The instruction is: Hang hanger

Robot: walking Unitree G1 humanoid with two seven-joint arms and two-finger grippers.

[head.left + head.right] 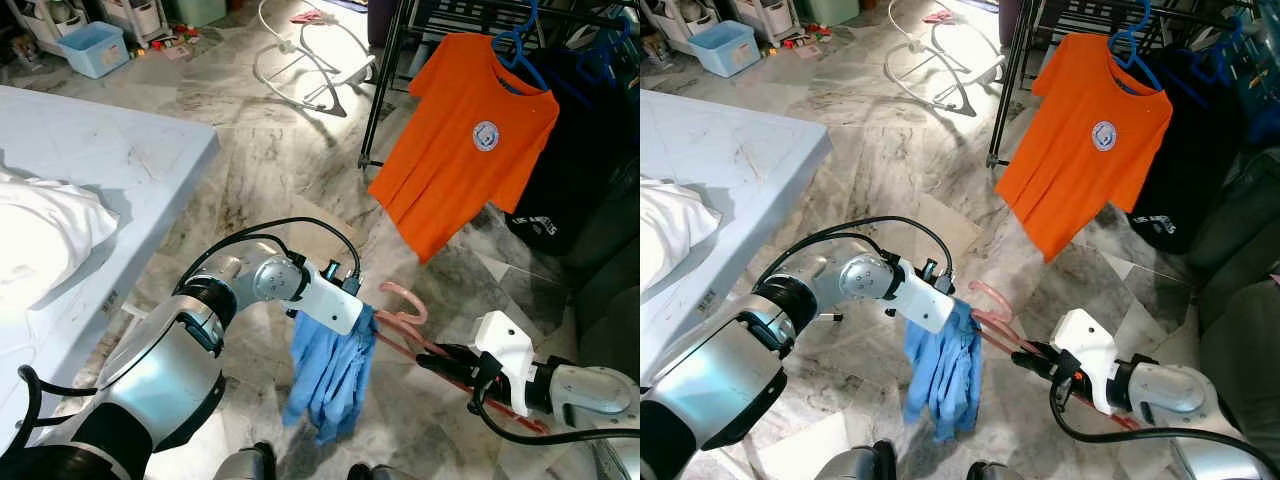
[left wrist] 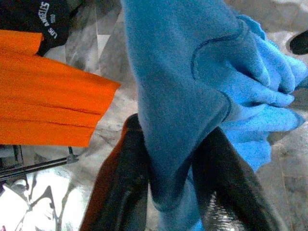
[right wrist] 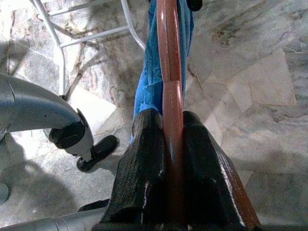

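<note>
A reddish-pink hanger (image 1: 404,301) is held low over the marble floor, its hook pointing up toward the rack. My right gripper (image 1: 440,358) is shut on the hanger's bar (image 3: 169,72), which runs between its black fingers (image 3: 144,168). A blue garment (image 1: 330,375) hangs from the hanger's left end. On that cloth (image 2: 192,86) my left gripper (image 1: 362,318) is shut, the fabric pinched between its fingers (image 2: 120,192). A black clothes rack (image 1: 385,80) stands at the upper right, well beyond the hanger.
An orange T-shirt (image 1: 465,140) on a blue hanger and a black shirt (image 1: 570,170) hang on the rack. A light-blue table (image 1: 110,160) with white cloth (image 1: 40,235) lies to the left. A white metal frame (image 1: 310,60) and a blue bin (image 1: 95,48) sit farther back.
</note>
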